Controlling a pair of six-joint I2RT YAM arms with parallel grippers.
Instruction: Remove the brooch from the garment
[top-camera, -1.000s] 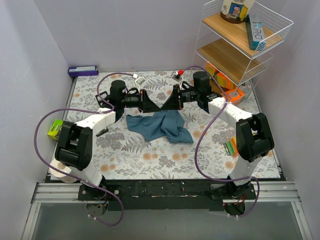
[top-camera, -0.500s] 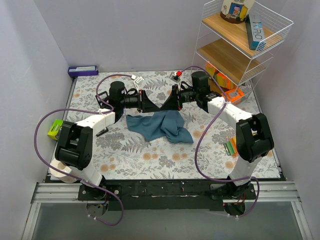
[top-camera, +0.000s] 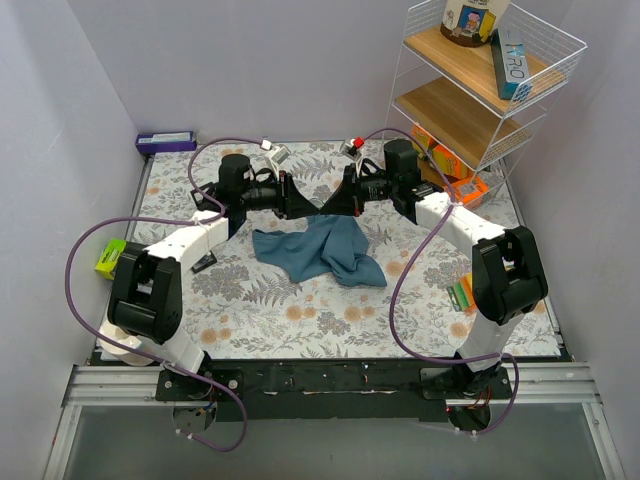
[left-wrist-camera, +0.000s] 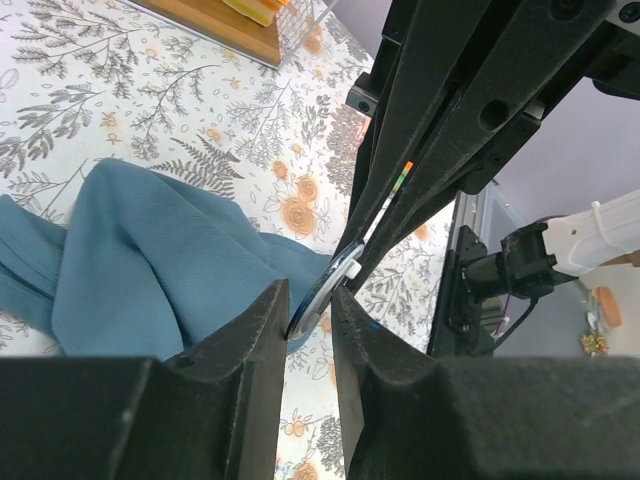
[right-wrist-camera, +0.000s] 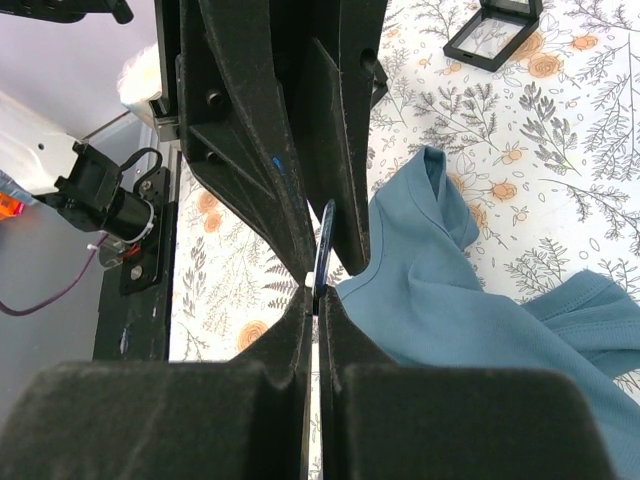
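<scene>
We see the two arms meet tip to tip over the far edge of the teal T-shirt (top-camera: 322, 255), which lies crumpled on the floral-patterned table (top-camera: 300, 320). The right gripper (right-wrist-camera: 316, 298) is closed tight, its fingers pinching the rim of the brooch (left-wrist-camera: 325, 290), a thin whitish disc seen nearly edge-on. The disc slants up out of the right fingertips and is held in the air above the table. The left gripper (left-wrist-camera: 310, 305) faces it from the opposite side. Its fingers stand a little apart, and the lower edge of the brooch sits in the gap between them. In both wrist views the shirt spreads below and beside the fingertips. We can see that no cloth hangs from the pin.
</scene>
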